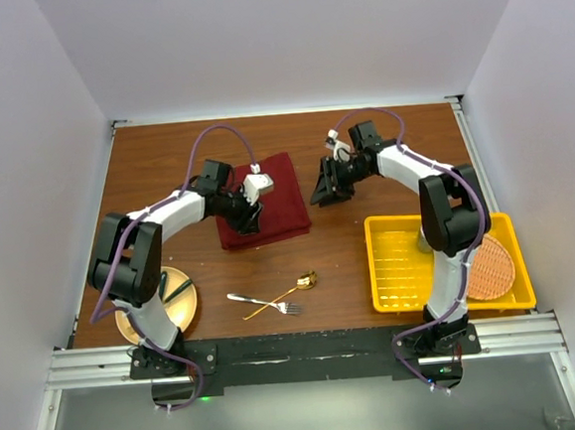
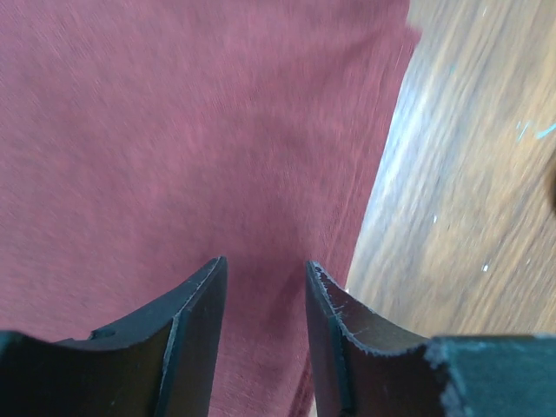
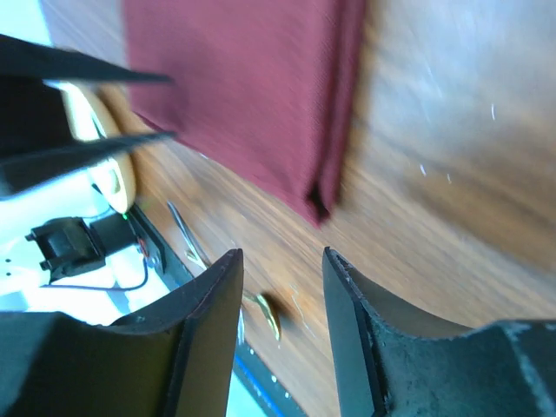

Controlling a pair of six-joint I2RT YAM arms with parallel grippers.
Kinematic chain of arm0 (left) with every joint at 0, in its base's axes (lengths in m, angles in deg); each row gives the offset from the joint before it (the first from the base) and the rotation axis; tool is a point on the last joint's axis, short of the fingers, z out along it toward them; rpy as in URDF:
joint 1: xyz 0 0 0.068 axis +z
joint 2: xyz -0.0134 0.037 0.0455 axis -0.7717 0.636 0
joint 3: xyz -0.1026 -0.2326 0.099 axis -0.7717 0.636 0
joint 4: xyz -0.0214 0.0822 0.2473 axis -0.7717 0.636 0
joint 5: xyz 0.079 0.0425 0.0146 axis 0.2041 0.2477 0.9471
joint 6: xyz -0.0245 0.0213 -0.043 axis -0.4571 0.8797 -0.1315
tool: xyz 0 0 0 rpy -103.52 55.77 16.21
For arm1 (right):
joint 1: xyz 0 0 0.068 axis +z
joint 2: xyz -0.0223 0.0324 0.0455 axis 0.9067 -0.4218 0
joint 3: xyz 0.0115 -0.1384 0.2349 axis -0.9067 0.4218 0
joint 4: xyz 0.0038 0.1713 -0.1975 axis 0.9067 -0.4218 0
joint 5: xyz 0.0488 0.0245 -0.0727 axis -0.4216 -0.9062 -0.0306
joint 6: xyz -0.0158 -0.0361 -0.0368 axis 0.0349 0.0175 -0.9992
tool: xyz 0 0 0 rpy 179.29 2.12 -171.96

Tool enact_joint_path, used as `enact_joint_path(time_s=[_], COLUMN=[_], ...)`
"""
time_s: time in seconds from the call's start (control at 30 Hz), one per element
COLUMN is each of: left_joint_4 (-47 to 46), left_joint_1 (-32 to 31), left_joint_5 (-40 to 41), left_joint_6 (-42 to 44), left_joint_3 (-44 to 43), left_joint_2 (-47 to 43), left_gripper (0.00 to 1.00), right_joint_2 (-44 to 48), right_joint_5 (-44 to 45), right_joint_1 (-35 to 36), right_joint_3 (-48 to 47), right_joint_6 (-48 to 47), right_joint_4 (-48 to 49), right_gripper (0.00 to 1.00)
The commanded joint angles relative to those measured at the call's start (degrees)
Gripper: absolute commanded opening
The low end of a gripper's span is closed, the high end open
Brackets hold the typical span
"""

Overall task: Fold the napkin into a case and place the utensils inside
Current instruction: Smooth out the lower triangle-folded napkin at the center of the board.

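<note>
The maroon napkin (image 1: 269, 198) lies folded into a rectangle on the wooden table, its folded edge to the right. My left gripper (image 1: 247, 223) is open just above the napkin's near left part; in the left wrist view (image 2: 265, 269) the cloth (image 2: 174, 130) fills the space between the jaws. My right gripper (image 1: 323, 196) is open and empty over bare wood just right of the napkin; the right wrist view (image 3: 282, 256) shows the napkin (image 3: 243, 87) beyond it. The silver fork (image 1: 257, 301) and gold spoon (image 1: 295, 285) lie crossed near the front edge.
A yellow tray (image 1: 401, 266) stands at the front right with the round orange woven mat (image 1: 492, 265) leaning in it. A tan plate (image 1: 173, 284) with green-handled cutlery (image 1: 164, 287) sits at the front left beside the left arm's base.
</note>
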Motion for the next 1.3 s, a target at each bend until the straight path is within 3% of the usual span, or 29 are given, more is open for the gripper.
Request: enact_joint_path(time_s=[0.0, 0.3, 0.67, 0.73, 0.8, 0.9, 0.93, 1.0, 1.03, 1.1, 1.13, 1.27], left_joint_4=[1.9, 6.1, 7.5, 8.7, 11.0, 11.3, 10.6, 6.2, 3.6, -5.0, -8.7, -32.9], left_joint_1=[0.3, 0.3, 1.4, 2.0, 3.8, 5.8, 5.9, 5.9, 5.9, 5.9, 5.9, 5.9], left_joint_5=[1.2, 4.1, 9.8, 8.4, 1.9, -8.0, -9.9, -14.7, -16.0, -20.2, -21.8, -26.6], left_joint_6=[2.7, 8.0, 8.6, 9.6, 10.0, 6.7, 2.8, -3.0, -10.8, -19.5, -29.1, -49.7], left_joint_3=[1.4, 6.0, 11.5, 10.9, 9.4, 5.2, 3.1, 1.9, 2.3, 5.6, 7.3, 16.6], left_joint_2=[-2.6, -8.9, -6.9, -7.4, -10.1, -14.3, -15.1, -16.5, -16.8, -16.3, -15.8, -11.9], left_gripper=[0.44, 0.36, 0.16, 0.13, 0.13, 0.27, 0.42, 0.54, 0.62, 0.67, 0.71, 0.69], right_joint_2=[1.3, -6.8, -10.0, -9.3, -7.4, -2.8, -1.5, 2.4, 3.4, 4.2, 3.6, -2.8], right_joint_5=[-2.8, -1.7, 3.5, 3.5, 1.5, -7.5, -10.4, -12.5, -12.8, -13.7, -14.0, -17.1], right_joint_1=[2.5, 8.3, 8.3, 8.4, 8.4, 8.3, 8.3, 8.4, 8.3, 8.5, 9.0, 11.1], right_joint_3=[-4.3, -6.4, -4.2, -3.6, -4.1, -4.9, -4.5, -2.5, -1.6, 0.5, 0.7, -2.6], right_joint_6=[0.6, 4.2, -8.9, -10.5, -10.6, -6.1, -4.4, 1.9, 4.3, 11.7, 13.6, 16.3], right_joint_4=[3.2, 8.2, -2.1, -2.8, -3.1, -0.8, 2.6, 11.2, 14.4, 20.6, 25.6, 25.6], right_gripper=[0.44, 0.40, 0.34, 0.32, 0.29, 0.32, 0.34, 0.44, 0.47, 0.52, 0.54, 0.54])
